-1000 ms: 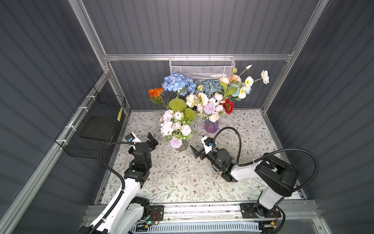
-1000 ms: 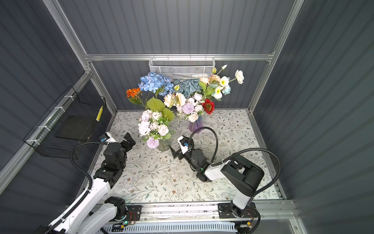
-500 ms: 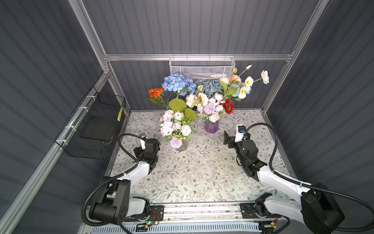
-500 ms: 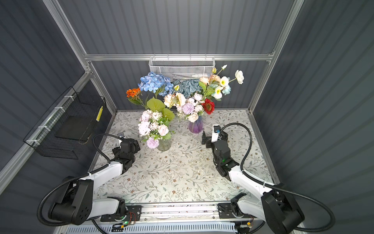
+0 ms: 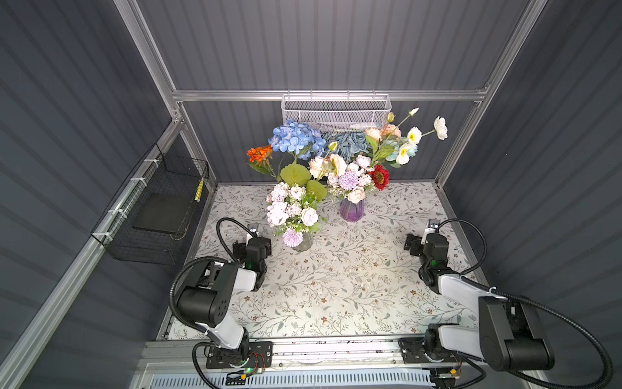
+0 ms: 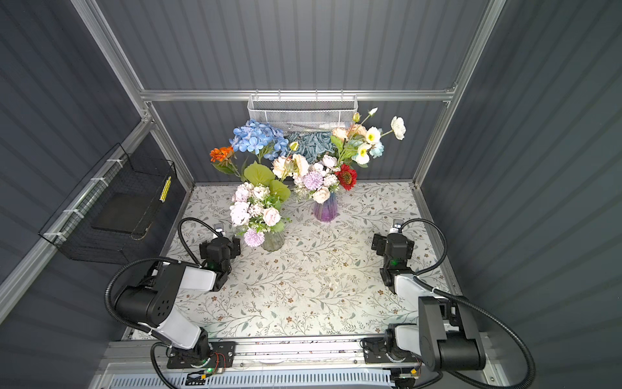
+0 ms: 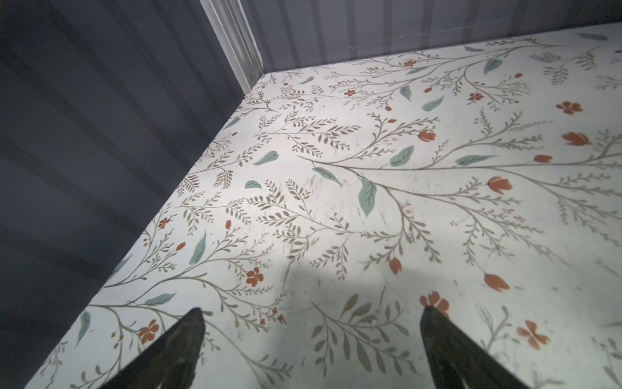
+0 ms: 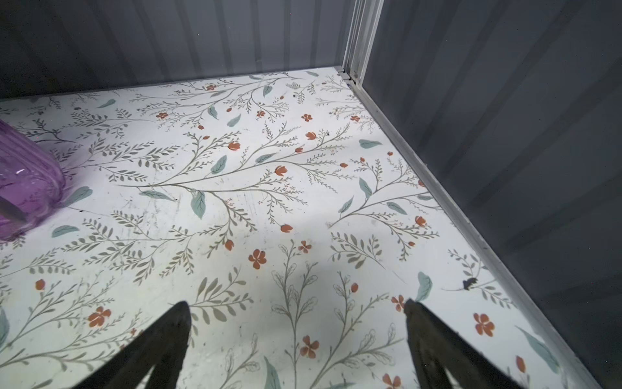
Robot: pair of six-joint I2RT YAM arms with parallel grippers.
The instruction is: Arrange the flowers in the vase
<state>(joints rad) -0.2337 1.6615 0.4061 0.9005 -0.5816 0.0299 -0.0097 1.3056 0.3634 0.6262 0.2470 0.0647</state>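
In both top views the flowers [image 5: 348,180] stand stems-down in a purple vase [image 5: 351,211] and a clear vase [image 5: 303,241], while left gripper [image 7: 309,315] and right gripper [image 8: 296,304] are spread, empty.

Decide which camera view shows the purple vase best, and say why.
In both top views the purple vase stands nearly whole under its flowers. The right wrist view catches only part of its side; the left wrist view shows none.

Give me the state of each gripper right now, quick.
Left gripper: open, holding nothing.
Right gripper: open, holding nothing.
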